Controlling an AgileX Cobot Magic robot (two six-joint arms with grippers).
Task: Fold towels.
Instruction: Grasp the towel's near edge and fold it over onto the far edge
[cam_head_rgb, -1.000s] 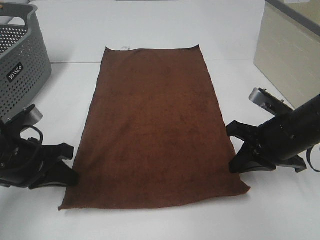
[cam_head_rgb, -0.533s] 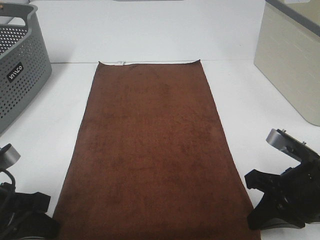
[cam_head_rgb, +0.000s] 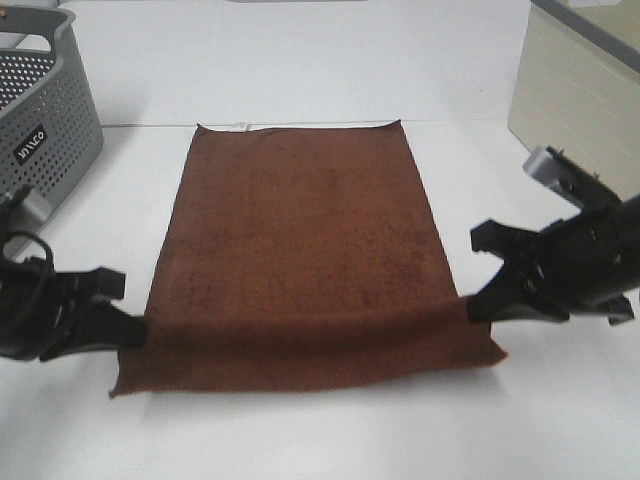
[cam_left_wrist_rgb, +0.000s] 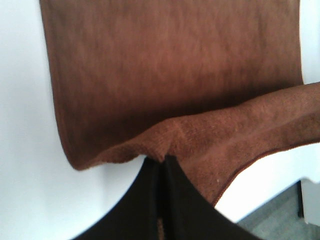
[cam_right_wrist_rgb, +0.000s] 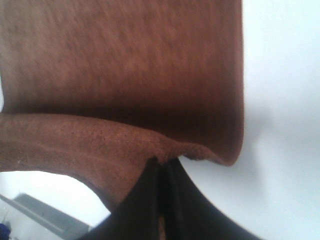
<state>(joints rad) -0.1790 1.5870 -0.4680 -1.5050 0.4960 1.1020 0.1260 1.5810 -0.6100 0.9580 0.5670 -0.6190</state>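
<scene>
The dark reddish-brown towel (cam_head_rgb: 300, 220) lies lengthwise on the white table, its small white tag (cam_head_rgb: 241, 125) at the far edge. Its near end is lifted and curls over the flat part, casting a shadow band. My left gripper (cam_head_rgb: 132, 330) is shut on the near left corner. My right gripper (cam_head_rgb: 470, 305) is shut on the near right corner. In the left wrist view the black fingertips (cam_left_wrist_rgb: 162, 160) pinch the hem of the towel (cam_left_wrist_rgb: 170, 65). In the right wrist view the fingertips (cam_right_wrist_rgb: 161, 162) pinch the towel (cam_right_wrist_rgb: 125, 60) the same way.
A grey perforated basket (cam_head_rgb: 40, 130) stands at the far left. A beige box (cam_head_rgb: 575, 110) stands at the far right, close behind my right arm. White table (cam_head_rgb: 300, 60) shows beyond the towel and on both sides of it.
Both grippers have moved away from the near table edge toward the far side, carrying the towel's near corners. The near end is now lifted and starts to fold over the flat part.
</scene>
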